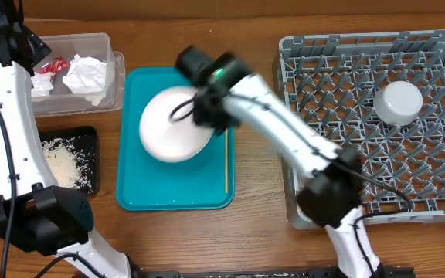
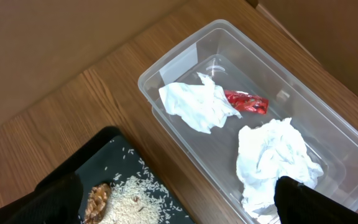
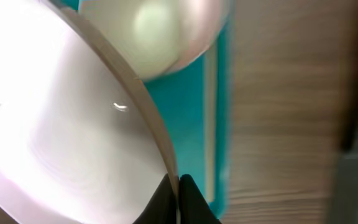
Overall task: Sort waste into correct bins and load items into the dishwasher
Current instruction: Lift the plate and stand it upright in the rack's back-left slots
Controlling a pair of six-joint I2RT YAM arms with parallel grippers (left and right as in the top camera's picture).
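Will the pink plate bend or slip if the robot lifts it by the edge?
Probably stiff: the pink plate looks hard-edged. Its glossy surface looks slippery, and the right gripper pinches only the rim, so it may tilt or slide.

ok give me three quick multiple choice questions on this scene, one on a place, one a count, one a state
1. Where is the red wrapper?
A. black tray
B. clear tub
C. dish rack

2. How many crumpled napkins lie in the tub?
A. two
B. four
C. none

3. The right hand is
A. open above the dish rack
B. shut on the pink plate
C. shut on a napkin

Answers: B, it lies inside the tub between the napkins; A, two white wads show there; B, its wrist view shows the fingertips pinching the plate's rim.
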